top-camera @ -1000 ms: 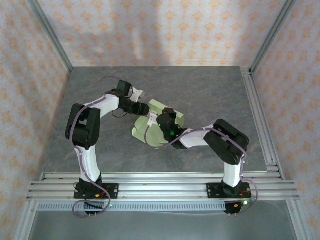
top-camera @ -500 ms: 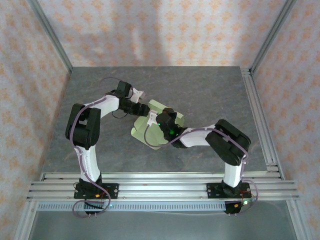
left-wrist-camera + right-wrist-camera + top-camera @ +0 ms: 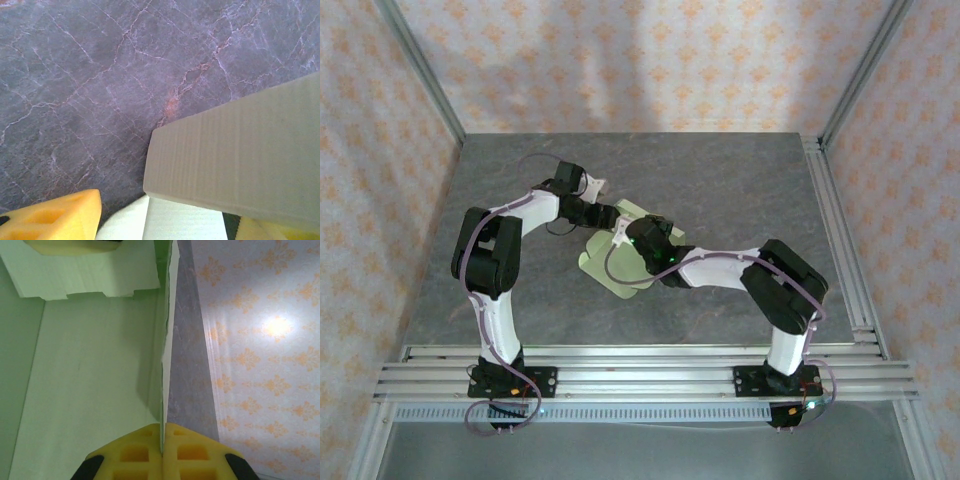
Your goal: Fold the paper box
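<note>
Tom: From up top, where is the paper box?

Mia: It sits near the middle of the table, a bit toward 9 o'clock. Both arms lean over it. The left claw is at the box's 11 o'clock corner. The right claw comes in from 4 o'clock and covers much of it.

Tom: Does it look like a box?

Mia: Not really. Flat green card sticks out at 7 o'clock, so I think it is only partly folded.

Tom: What does the left wrist camera show?

Mia: A pale card wall stands up and runs from the middle out to 3 o'clock. One yellow finger is at 7 o'clock, and the other peeks out at 5 o'clock. They are wide apart and pinch nothing.

Tom: And the right wrist camera?

Mia: The two yellow pads at 6 o'clock are pressed together on the thin edge of a standing wall. A flap with notches lies at 11 o'clock.

Tom: So what is done?

Mia: I think a wall or two is up. The other flaps and tabs need folding and tucking in.
</note>
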### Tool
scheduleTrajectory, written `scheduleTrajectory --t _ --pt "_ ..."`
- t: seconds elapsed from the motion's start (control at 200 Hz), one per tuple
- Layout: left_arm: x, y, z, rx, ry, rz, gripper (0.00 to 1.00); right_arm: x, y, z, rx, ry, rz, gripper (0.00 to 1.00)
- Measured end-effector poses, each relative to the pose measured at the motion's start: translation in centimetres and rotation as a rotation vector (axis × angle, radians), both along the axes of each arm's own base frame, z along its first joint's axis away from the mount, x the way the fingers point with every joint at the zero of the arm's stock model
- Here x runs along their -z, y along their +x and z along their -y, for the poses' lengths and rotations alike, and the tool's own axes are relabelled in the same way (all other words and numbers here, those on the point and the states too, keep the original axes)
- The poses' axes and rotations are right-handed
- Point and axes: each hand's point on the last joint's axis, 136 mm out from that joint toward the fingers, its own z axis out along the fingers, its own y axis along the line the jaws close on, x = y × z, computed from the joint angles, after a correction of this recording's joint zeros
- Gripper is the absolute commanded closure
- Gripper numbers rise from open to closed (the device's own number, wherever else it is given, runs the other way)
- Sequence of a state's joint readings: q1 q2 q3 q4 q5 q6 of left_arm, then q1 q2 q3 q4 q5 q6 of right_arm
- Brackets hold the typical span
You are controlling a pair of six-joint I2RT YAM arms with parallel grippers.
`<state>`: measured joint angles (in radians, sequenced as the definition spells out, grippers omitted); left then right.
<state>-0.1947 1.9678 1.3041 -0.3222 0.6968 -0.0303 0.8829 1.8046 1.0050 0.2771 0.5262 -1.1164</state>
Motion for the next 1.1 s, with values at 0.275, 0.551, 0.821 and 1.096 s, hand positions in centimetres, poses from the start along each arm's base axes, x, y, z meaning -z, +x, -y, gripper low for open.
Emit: scheduleTrajectory --t 0.275,0.551,0.821,1.096 --pt "-0.1 -0.1 0.9 0.006 -0.006 0.001 0.47 -0.1 -0.1 -0.2 0.021 0.036 -0.045 1.0" --pt "-0.4 -0.6 1.7 0.029 -0.016 0.054 0.48 -0.1 -0.5 -0.7 0.018 0.08 -0.094 1.0" --pt "-1.6 -0.8 1.7 0.073 -0.007 0.17 0.64 1.0 -1.4 -1.4 -0.011 0.12 -0.172 1.0" --pt "-1.3 -1.3 1.4 0.076 0.001 0.209 0.74 1.0 -1.6 -1.6 -0.018 0.121 -0.19 0.99"
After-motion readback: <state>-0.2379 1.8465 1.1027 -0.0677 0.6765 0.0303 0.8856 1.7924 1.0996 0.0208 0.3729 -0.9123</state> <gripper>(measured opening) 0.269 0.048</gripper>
